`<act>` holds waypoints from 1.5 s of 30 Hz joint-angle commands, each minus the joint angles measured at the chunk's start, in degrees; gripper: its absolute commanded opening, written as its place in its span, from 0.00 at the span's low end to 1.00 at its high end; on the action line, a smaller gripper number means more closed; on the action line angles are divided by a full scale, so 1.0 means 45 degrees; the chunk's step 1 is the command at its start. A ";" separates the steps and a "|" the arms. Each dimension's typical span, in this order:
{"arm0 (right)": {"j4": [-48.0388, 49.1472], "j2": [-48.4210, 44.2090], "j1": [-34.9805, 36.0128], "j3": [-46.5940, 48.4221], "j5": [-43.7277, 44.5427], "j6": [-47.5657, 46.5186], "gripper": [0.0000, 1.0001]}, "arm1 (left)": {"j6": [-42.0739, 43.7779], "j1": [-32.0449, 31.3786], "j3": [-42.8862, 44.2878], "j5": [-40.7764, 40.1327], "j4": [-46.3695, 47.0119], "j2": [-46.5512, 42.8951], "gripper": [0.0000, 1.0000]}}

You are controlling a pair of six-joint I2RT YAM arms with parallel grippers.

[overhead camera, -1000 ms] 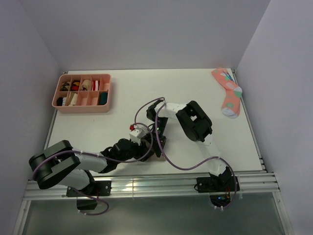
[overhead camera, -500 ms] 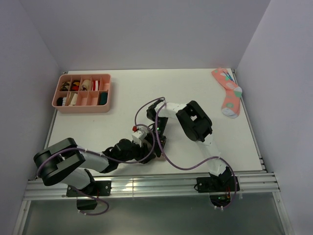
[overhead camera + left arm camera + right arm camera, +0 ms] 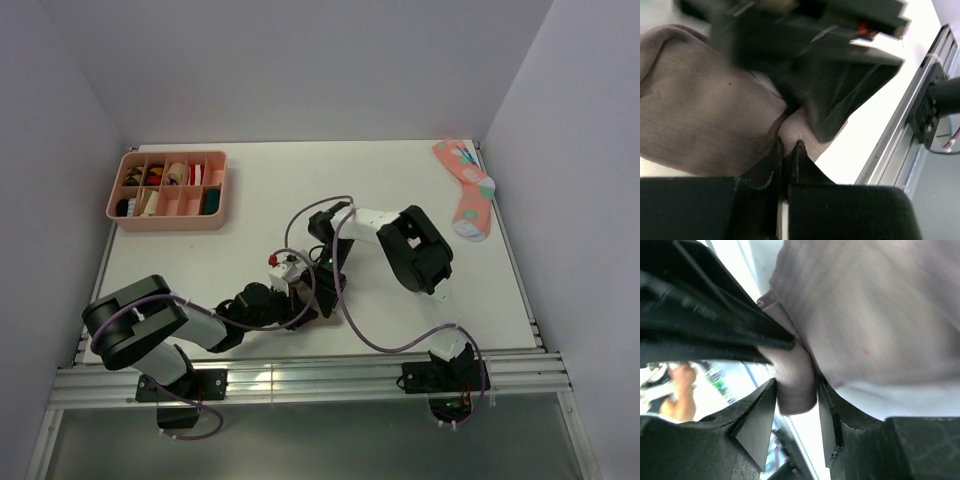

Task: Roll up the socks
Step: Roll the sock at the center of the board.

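A taupe-brown sock lies bunched on the white table under both grippers and fills the upper right of the right wrist view. My left gripper is shut, its tips pinching a fold at the sock's edge. My right gripper faces it from the other side. Its jaws stand open around a rolled fold of the same sock, which lies loosely between the fingers. From above, the left gripper and the right gripper meet near the table's front centre and hide most of the taupe-brown sock.
A pink compartment tray with small items stands at the back left. A coral-pink spotted sock lies at the back right. An aluminium rail runs along the near edge. Purple cables loop over the arms.
The left gripper has closed onto the sock's fold. The right gripper's jaws have spread wider, and the right arm's elbow has shifted slightly right.
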 commanded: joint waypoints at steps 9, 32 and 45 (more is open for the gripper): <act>0.3482 -0.3763 -0.2322 -0.1647 0.0833 0.0079 0.48 | -0.1906 0.0904 -0.1133 0.0464 0.0213 0.1403 0.00; 0.8456 -1.1771 0.2279 -0.9204 0.3915 -0.4181 0.59 | -0.7336 0.2056 -0.2266 0.4154 0.1927 0.2884 0.00; 1.1508 -1.2652 0.5233 -1.0985 0.5968 -0.3712 0.60 | -0.8645 0.2819 -0.2834 0.5757 0.5799 0.5817 0.00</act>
